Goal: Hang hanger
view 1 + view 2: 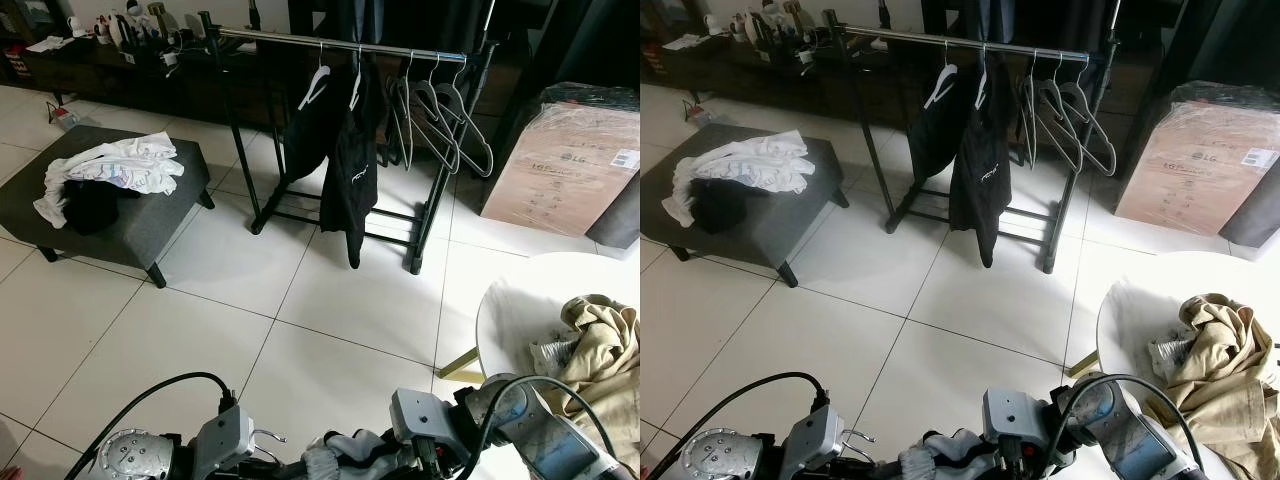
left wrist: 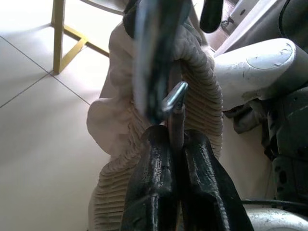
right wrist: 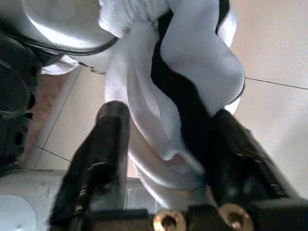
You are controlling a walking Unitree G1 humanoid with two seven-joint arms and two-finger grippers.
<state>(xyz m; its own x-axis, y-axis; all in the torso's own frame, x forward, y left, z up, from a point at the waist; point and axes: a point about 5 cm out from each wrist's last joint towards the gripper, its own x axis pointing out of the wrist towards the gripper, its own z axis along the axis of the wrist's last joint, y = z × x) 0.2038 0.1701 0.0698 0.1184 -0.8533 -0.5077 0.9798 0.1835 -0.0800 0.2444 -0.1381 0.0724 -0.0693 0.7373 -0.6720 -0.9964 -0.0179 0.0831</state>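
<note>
At the bottom of the left eye view my left arm holds a white and black garment (image 1: 345, 450) on a hanger. My left gripper (image 2: 175, 139) is shut on the hanger's metal hook (image 2: 174, 96), with the ribbed white cloth just behind it. The right gripper (image 3: 168, 120) is open around the garment (image 3: 192, 62), which is bunched between its two fingers. Across the tiled floor stands the black clothes rack with a silver rail (image 1: 340, 42). Black clothes (image 1: 350, 160) hang at its middle and several empty grey hangers (image 1: 440, 120) towards its right end.
A grey ottoman (image 1: 150, 230) with white and black clothes stands to the left. A white round table (image 1: 520, 310) with beige clothing (image 1: 600, 350) is close on the right. A wrapped cardboard box (image 1: 570, 160) sits right of the rack, and a low dark cabinet (image 1: 100, 60) runs along the back.
</note>
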